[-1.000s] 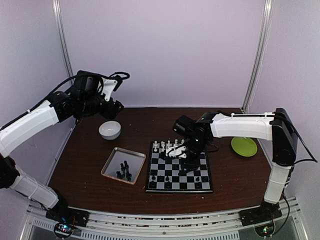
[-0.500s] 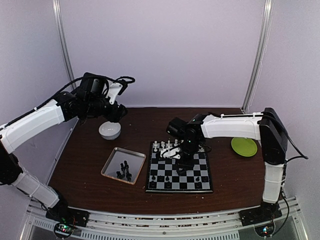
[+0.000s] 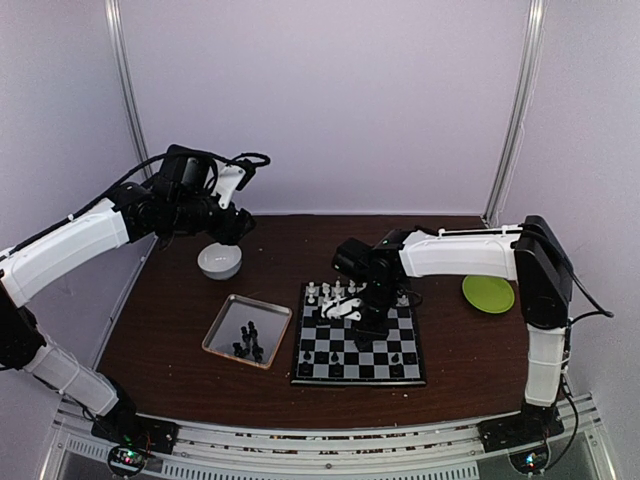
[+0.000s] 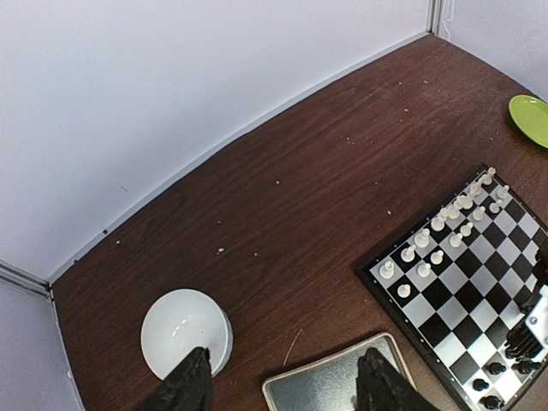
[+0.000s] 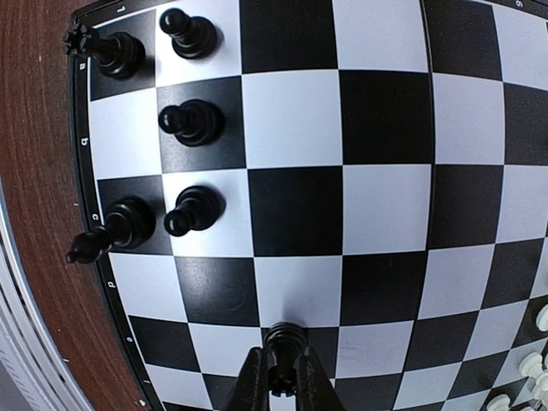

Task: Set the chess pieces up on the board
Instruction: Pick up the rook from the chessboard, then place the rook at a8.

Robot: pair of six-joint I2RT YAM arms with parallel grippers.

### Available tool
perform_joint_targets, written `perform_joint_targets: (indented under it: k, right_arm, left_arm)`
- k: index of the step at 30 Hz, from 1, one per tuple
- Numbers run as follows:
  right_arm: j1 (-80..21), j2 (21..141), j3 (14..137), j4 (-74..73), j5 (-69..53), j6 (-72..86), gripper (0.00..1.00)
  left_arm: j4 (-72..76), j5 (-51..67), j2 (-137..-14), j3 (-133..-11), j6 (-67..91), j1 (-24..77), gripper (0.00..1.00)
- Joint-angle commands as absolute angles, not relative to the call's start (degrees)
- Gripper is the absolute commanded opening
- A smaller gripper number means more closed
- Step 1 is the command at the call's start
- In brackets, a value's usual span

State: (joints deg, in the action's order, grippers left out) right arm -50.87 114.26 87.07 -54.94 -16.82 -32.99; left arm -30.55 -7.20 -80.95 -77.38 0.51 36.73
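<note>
The board (image 3: 345,370) lies right of centre on the brown table, with white chess pieces (image 3: 330,292) along its far rows and black ones (image 3: 335,352) near its front. My right gripper (image 3: 375,312) hovers over the board's middle, shut on a black chess piece (image 5: 283,342) held above the squares; several black pieces (image 5: 193,122) stand at the board's edge in the right wrist view. My left gripper (image 4: 282,385) is open and empty, high above the white bowl (image 4: 184,330) and the silver tray (image 4: 330,390). Several black pieces (image 3: 248,340) lie in the tray (image 3: 225,322).
A white bowl (image 3: 219,260) sits behind the tray at the left. A green plate (image 3: 488,293) lies to the right of the board; it also shows in the left wrist view (image 4: 531,116). Pale walls and metal posts close in the table's back and sides.
My right gripper has moved a little left and away over the board with the black piece. My left arm shifted right, towards the bowl, then held still.
</note>
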Motion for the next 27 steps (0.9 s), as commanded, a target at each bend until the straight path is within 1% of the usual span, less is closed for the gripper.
perform_joint_targets:
  k: [1, 10, 19, 24, 27]
  right_arm:
    - [-51.1, 111.5, 86.7, -56.7, -17.3, -32.9, 0.07]
    - [-48.8, 99.3, 81.4, -57.5, -16.7, -33.2, 0.05]
    - [-47.1, 87.5, 69.4, -58.3, -17.3, -34.3, 0.05]
    - [-47.1, 84.3, 63.6, -56.7, -16.6, -35.6, 0.06]
    - [-47.2, 84.7, 61.2, -55.0, -16.1, -35.7, 0.06]
  left_arm:
    - [-29.9, -7.0, -81.2, -79.3, -0.2, 36.4, 0.59]
    - [-30.2, -7.2, -81.6, -79.5, -0.4, 36.5, 0.59]
    - [-30.6, -8.0, -81.5, -79.7, -0.9, 36.4, 0.59]
    - [-30.6, -7.2, -82.1, -79.7, -0.8, 36.4, 0.59]
    - [-30.8, -7.1, -82.4, -79.9, -0.7, 36.4, 0.59]
